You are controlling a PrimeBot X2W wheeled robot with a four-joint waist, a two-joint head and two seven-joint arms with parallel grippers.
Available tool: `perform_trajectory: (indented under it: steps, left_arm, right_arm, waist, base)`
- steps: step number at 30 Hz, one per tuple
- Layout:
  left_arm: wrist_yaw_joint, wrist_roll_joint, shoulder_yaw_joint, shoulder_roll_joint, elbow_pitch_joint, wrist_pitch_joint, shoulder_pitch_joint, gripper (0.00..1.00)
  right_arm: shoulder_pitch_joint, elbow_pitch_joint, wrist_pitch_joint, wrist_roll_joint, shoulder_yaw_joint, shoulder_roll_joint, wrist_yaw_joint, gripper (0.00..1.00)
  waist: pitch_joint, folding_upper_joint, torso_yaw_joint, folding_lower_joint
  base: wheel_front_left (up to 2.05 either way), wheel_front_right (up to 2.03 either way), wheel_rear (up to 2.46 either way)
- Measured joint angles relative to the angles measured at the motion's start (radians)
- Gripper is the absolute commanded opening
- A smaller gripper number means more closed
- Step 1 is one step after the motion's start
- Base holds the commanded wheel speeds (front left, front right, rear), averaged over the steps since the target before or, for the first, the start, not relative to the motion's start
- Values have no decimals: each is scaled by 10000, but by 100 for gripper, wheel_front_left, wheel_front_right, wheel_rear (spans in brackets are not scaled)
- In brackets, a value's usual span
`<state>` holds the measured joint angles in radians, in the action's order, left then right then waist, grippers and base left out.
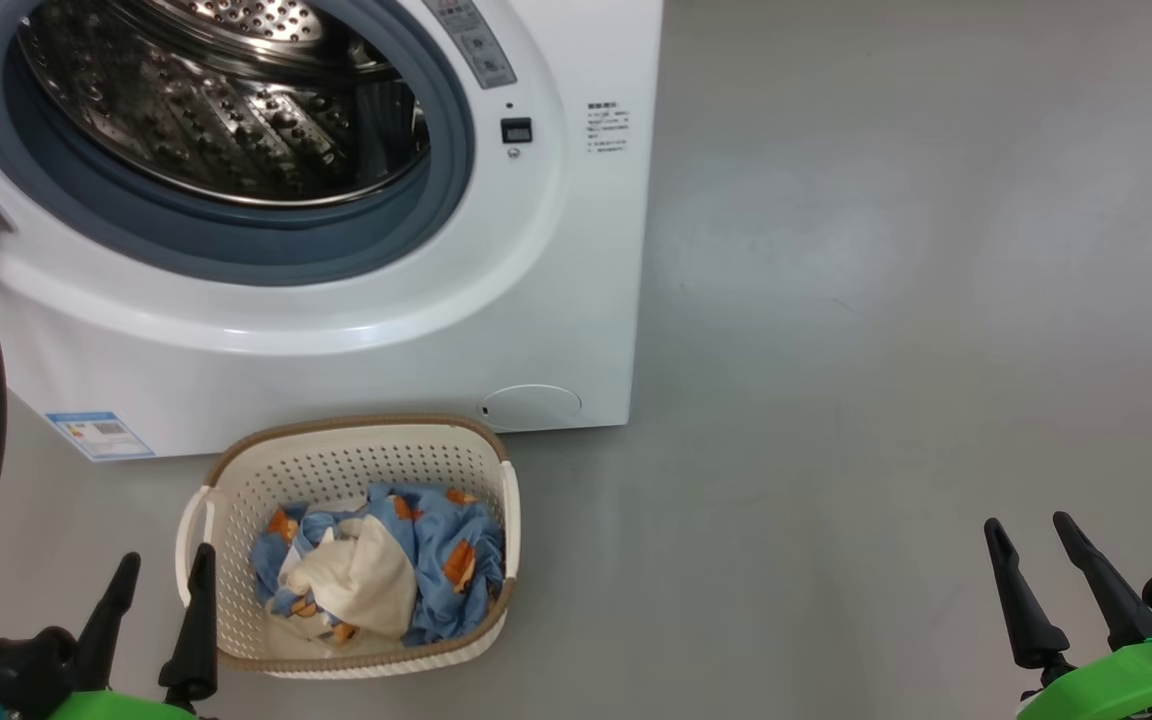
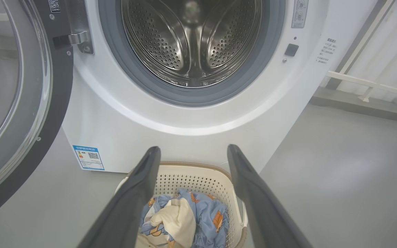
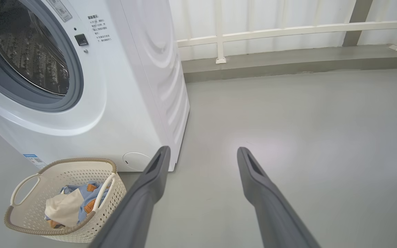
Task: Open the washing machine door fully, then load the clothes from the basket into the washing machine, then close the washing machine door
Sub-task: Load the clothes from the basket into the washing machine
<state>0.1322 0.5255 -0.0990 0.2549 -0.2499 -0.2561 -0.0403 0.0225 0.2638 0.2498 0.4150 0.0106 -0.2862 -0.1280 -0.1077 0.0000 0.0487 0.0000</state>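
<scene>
I note washing machine door (image 2: 59, 103) open at left. Clothes (image 1: 386, 570) in basket (image 1: 336, 460) on floor (image 1: 836, 400), near washing machine (image 1: 336, 340). L gripper (image 1: 166, 555), R gripper (image 1: 1028, 522): jaws released.

We see a white washing machine (image 1: 336, 340) with a grey gasket (image 1: 236, 245). The perforated basket (image 1: 336, 465) is cream, brown-rimmed; the clothes (image 1: 446, 545) blue with orange-brown prints.

The washing machine door (image 2: 62, 103) stands aside at left, leaving the drum mouth (image 2: 191, 44) unobstructed above the basket (image 1: 336, 465).
</scene>
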Motion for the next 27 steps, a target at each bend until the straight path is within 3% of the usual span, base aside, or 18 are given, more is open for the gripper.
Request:
perform_trajectory:
  steps: [11, 27]
  left_arm:
    - [0, -2, -77, 102, 46, 0, -154, 100]
    - [0, -21, -100, 35, -21, 0, -243, 100]
  right_arm:
    - [39, -27, 0, -6, 29, 127, 0, 100]
    - [165, -44, 0, -8, 46, 140, 0, 100]
  waist:
    - [-230, 0, -3, 0]
    - [-270, 0, -61, 0]
  base:
    - [80, -119, 39]
    - [7, -7, 0]
